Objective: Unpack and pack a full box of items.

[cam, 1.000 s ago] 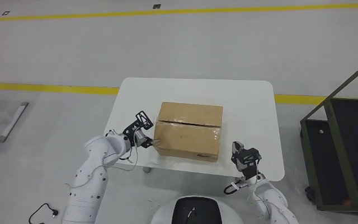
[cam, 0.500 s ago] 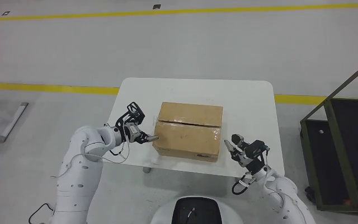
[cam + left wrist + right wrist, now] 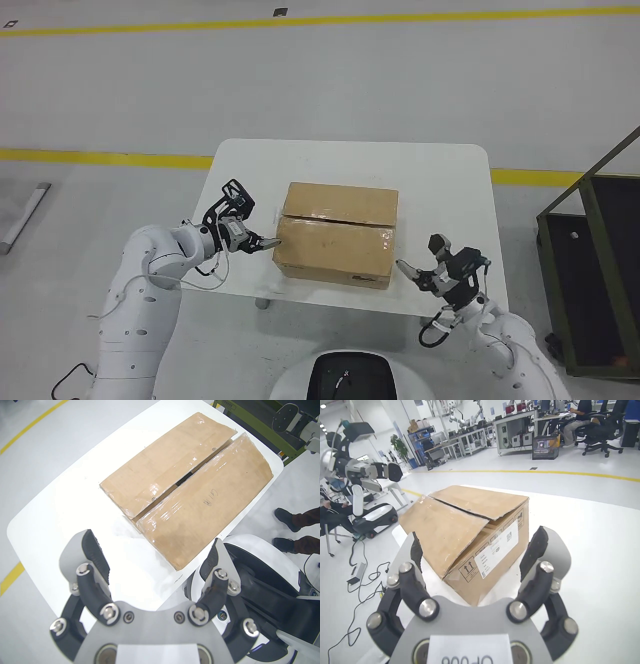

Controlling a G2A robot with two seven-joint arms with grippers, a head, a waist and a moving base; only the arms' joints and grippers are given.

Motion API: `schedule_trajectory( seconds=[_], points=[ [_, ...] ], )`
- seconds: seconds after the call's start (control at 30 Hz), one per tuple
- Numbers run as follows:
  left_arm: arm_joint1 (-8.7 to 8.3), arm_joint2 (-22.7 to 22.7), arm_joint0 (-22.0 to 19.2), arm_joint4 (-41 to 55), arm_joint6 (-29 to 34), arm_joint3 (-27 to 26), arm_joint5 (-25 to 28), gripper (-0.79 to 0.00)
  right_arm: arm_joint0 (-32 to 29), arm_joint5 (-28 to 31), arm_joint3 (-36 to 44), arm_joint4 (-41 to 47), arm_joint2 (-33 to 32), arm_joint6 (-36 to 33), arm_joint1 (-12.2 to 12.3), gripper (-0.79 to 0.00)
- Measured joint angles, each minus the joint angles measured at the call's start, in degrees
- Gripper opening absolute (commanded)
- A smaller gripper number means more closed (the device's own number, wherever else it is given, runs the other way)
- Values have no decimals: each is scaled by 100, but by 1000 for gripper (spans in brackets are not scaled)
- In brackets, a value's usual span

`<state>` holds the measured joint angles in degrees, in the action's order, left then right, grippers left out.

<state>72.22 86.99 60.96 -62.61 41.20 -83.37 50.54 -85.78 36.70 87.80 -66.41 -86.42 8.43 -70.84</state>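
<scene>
Cardboard box sits mid-table, flaps closed, seam slit. Left gripper at its 9 o'clock, right gripper at 4 o'clock, both spread, empty. Probably heavy, stiff, tape slick; take the lifted flap edge.

A brown cardboard box sits flat and upright on the white table, near the middle and closer to the robot's edge. Its two long top flaps are folded down, glossy with clear tape, and meet along a lengthwise seam. The seam is unsealed and shows a dark slit. One flap bows up at an end, leaving a gap. A white label and arrow marks sit on that end face. The contents are hard to make out.
</scene>
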Motion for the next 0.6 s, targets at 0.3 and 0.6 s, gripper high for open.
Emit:
schedule_trajectory(
  seconds=[0.3,0.6],
  points=[
    [0,0,0,0,0,0,0,0,791,607,-451,1166,271,-1337,23,-15],
    [0,0,0,0,0,0,0,0,1353,404,-1020,1379,729,-1657,-27,-52]
  ],
)
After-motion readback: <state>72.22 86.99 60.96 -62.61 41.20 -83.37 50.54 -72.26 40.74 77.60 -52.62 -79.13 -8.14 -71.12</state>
